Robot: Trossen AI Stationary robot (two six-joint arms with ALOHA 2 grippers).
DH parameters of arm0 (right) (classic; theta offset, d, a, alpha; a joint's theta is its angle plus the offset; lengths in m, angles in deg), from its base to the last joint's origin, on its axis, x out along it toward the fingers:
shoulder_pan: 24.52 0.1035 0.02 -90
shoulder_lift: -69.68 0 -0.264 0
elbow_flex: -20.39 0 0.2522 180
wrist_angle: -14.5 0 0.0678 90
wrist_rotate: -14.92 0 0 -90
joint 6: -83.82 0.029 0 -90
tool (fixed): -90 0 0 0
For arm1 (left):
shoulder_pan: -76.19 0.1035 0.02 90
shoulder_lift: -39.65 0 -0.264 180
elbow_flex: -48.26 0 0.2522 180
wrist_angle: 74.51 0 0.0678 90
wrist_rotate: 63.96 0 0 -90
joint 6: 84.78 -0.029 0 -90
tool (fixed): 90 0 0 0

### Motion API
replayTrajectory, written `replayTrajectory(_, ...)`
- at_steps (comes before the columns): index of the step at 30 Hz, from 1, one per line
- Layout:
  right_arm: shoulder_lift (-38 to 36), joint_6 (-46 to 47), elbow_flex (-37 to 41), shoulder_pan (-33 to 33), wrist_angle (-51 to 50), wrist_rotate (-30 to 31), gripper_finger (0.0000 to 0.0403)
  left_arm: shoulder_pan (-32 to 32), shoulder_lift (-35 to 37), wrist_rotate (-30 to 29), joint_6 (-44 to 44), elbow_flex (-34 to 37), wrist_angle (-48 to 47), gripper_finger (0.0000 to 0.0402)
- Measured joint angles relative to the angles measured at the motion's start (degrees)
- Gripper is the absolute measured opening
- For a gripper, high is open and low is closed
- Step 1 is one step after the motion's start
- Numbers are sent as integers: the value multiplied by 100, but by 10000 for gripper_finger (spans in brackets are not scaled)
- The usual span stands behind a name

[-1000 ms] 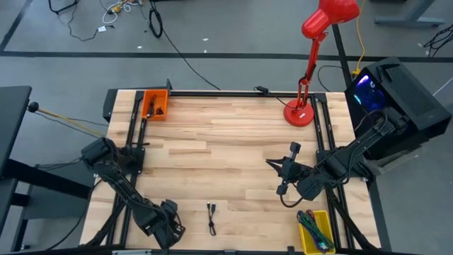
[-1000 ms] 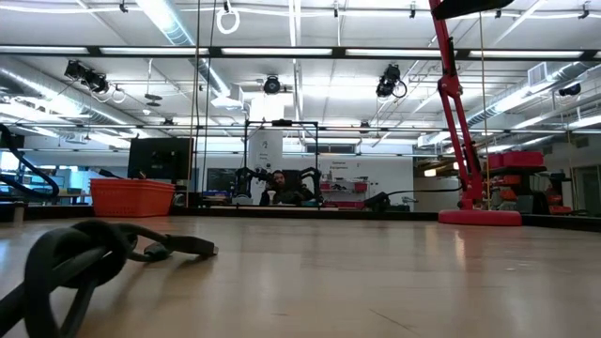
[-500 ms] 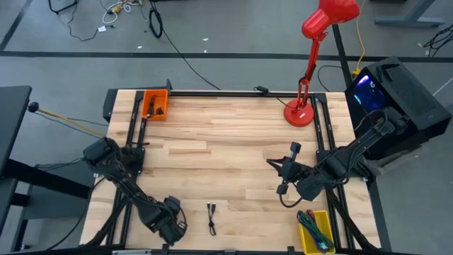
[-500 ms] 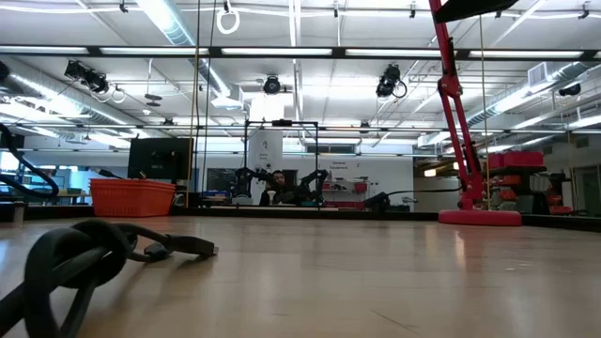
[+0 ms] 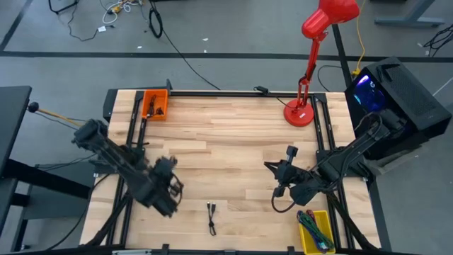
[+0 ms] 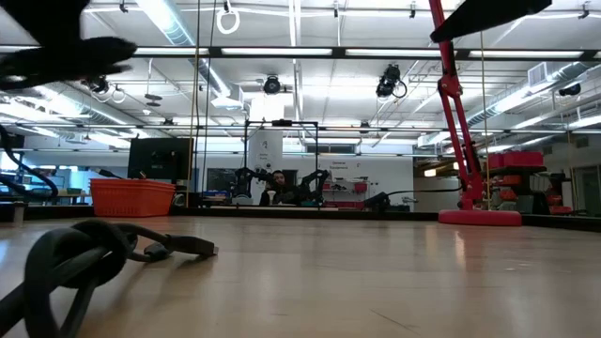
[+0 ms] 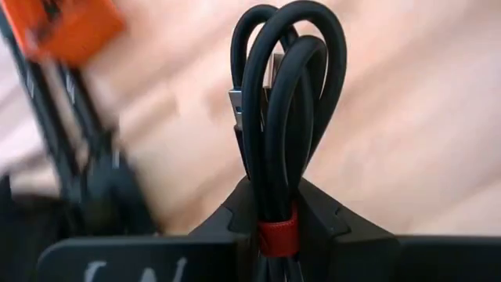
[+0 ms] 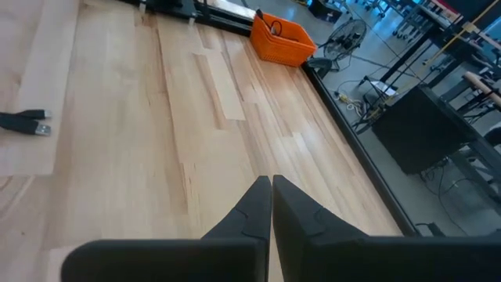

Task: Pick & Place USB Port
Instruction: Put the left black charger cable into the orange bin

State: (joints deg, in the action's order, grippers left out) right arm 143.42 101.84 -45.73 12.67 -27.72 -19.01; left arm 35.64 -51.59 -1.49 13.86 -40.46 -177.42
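A coiled black USB cable (image 7: 282, 102) with a red band and a metal plug (image 7: 237, 106) stands between the fingers of my left gripper (image 7: 278, 215), which is shut on it. In the high view this gripper (image 5: 168, 187) hangs over the table's near left part. A second black cable (image 5: 211, 217) lies flat on the wood near the front edge; the low view shows it close up (image 6: 94, 253). My right gripper (image 5: 273, 168) waits shut at the table's right, holding nothing. My left gripper pinches the coiled cable between its two fingers at the red band (image 7: 278, 236), at the bundle's lower end. The loops stick out past the fingertips (image 7: 322, 210). The bundle is lifted clear of the table.
An orange bin (image 5: 155, 104) sits at the far left corner and a yellow bin (image 5: 316, 230) with cables at the near right. A red desk lamp (image 5: 300, 112) stands at the far right. Bare wood lies across the middle.
My left gripper has gone from the table's near edge toward the far edge and risen; its arm now shows blurred at the top of the low view. The cable on the table has not moved. My right arm has shifted slightly.
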Motion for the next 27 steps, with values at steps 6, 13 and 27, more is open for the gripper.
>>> replayTrajectory(6, 91, 44, 0, -2, 14, -2, 16, 811, 1151, -857, -346, 877, -85, 50)
replayTrajectory(13, 91, 86, 0, -2, 16, -1, 16, 1937, 2220, -1177, -921, 1907, -93, 50)
replayTrajectory(27, 89, 127, 0, -2, 110, 333, 16, 3819, 3533, -3074, -2537, 2031, 34, 50)
